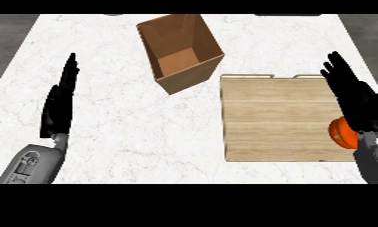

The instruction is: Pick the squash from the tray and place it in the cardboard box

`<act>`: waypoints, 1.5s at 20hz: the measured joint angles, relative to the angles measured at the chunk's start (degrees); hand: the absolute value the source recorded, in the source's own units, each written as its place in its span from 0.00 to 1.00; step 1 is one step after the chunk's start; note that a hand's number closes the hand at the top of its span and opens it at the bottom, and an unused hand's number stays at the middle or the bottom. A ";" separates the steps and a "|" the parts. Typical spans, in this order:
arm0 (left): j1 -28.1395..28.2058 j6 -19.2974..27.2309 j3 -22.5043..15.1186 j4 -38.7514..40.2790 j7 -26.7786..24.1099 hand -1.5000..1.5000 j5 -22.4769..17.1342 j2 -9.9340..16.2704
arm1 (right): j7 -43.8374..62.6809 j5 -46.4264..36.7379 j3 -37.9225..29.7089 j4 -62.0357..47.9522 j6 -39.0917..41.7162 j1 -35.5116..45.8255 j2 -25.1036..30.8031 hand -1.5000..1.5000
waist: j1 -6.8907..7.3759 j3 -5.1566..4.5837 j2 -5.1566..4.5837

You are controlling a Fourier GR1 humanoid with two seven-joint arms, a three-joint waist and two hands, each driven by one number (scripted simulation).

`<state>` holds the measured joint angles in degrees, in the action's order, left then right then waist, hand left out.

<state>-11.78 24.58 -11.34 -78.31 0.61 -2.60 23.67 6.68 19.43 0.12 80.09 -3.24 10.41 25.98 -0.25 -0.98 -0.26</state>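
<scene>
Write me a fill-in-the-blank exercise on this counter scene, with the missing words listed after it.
1. The cardboard box stands open and holds ____.
2. The orange squash lies on the wooden ____, near its right edge.
3. The hand partly covering the squash is the robot's ____ hand.
4. The left hand rests over the white counter, its fingers ____.

Missing words: nothing; tray; right; straight
</scene>
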 measured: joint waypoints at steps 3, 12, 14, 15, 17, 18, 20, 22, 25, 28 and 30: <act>1.55 -0.73 0.11 -0.41 0.05 0.50 0.00 -0.02 | -3.96 2.21 -4.90 -0.45 0.60 0.12 0.68 0.00 | 0.04 0.56 0.20; 6.63 -4.98 -1.33 -3.77 1.41 0.50 -1.95 1.10 | -13.43 1.30 -20.21 -9.73 -11.66 -1.15 2.23 0.00 | 0.45 1.00 -0.01; 8.05 -5.71 -1.17 -4.60 1.36 0.50 -2.38 1.14 | -17.21 3.15 -23.09 -11.01 -11.82 -2.27 0.33 0.00 | 0.37 1.02 0.13; 7.99 -6.14 -1.11 -4.59 1.63 0.50 -2.23 0.89 | -19.14 3.56 -24.17 -12.32 -10.81 -2.53 0.42 0.00 | 0.35 1.04 0.15; 7.85 -7.08 -0.41 -4.58 2.05 0.50 -2.15 0.91 | -21.70 2.94 -24.81 -14.86 -8.25 -3.30 1.80 0.00 | 0.33 1.04 0.17; 7.91 -7.45 -0.05 -4.76 2.21 0.50 -2.26 1.20 | -21.88 2.13 -24.27 -14.79 -6.99 -4.35 2.80 0.00 | 0.29 1.02 0.20; 8.53 -7.88 -0.06 -5.13 2.06 0.50 -2.30 1.18 | -21.10 -0.35 -22.78 -15.26 -4.82 -6.40 5.93 0.00 | 0.31 0.99 0.22; 9.57 -8.29 0.10 -5.72 1.85 0.50 -2.26 1.72 | -19.86 -2.86 -21.45 -15.93 -2.16 -8.42 10.09 0.00 | 0.44 0.98 0.24; 10.03 -7.85 -0.11 -6.99 2.47 0.50 -1.80 1.49 | -17.01 -5.82 -18.86 -16.14 3.18 -10.60 16.06 0.00 | 0.48 0.95 0.28; 10.86 -7.83 -0.40 -8.04 2.54 0.50 -1.65 1.24 | -13.34 -8.11 -15.35 -15.04 9.79 -12.63 21.33 0.00 | 0.58 0.90 0.33; 10.48 -8.15 0.09 -7.90 2.68 0.50 -1.77 1.51 | -10.34 -9.59 -12.57 -13.69 13.54 -13.06 23.91 0.00 | 0.63 0.87 0.28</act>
<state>-1.30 16.43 -11.25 -86.22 3.30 -4.37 25.18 -3.66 9.84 -12.46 66.39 10.30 -2.65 49.89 0.38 -0.11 0.02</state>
